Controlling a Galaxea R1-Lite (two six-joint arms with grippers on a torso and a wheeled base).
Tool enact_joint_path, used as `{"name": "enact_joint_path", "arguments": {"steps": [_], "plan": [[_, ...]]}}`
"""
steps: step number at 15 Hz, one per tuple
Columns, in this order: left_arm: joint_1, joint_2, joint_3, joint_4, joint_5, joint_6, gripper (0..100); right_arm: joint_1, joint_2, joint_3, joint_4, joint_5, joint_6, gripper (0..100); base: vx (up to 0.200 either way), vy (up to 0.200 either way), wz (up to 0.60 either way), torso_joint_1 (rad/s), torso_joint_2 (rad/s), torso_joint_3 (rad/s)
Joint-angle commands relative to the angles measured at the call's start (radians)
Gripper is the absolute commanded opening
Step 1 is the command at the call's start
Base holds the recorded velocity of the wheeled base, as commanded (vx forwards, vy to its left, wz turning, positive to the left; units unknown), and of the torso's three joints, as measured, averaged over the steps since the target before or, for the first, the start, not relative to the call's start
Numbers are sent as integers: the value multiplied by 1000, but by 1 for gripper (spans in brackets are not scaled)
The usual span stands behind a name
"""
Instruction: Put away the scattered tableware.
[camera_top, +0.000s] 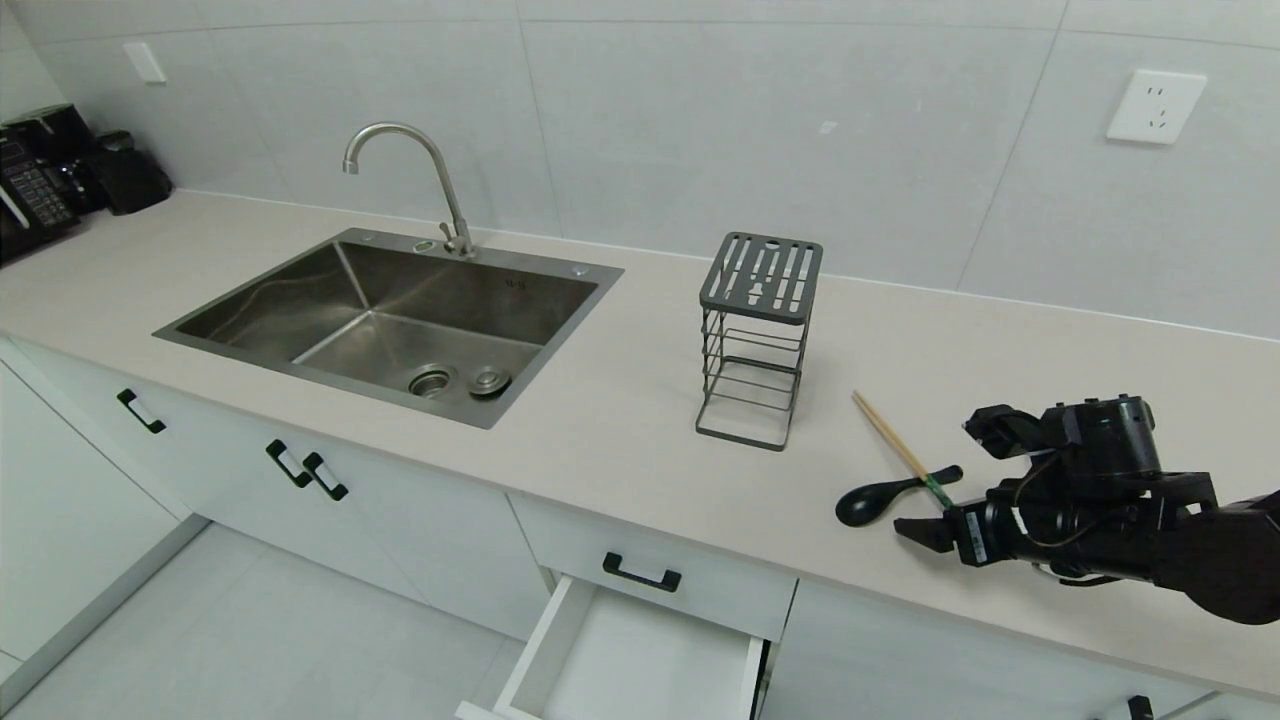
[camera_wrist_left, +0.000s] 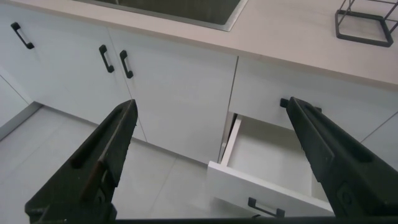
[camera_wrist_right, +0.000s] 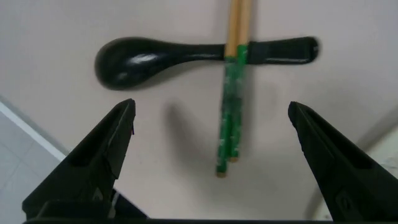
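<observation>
A black spoon lies on the pale surface, to the right of the wire rack and nearer the front edge. A pair of green-ended chopsticks rests across its handle. The right hand hangs just beside them, fingers spread wide, gripping nothing. The left hand, also wide apart and empty, hangs lower than the rack, facing an open white drawer.
</observation>
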Motion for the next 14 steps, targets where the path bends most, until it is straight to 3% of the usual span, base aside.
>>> {"name": "enact_joint_path", "arguments": {"steps": [1, 5, 14], "plan": [[1, 1, 0, 0, 0, 0, 100, 16, 9, 6, -2, -2, 0, 100, 0, 0, 0, 0, 0, 0], [1, 1, 0, 0, 0, -2, 100, 16, 28, -21, -2, -62, 2, 100, 0, 0, 0, 0, 0, 0], [1, 1, 0, 0, 0, -2, 100, 29, 75, -74, -4, -71, -1, 100, 0, 0, 0, 0, 0, 0]]}}
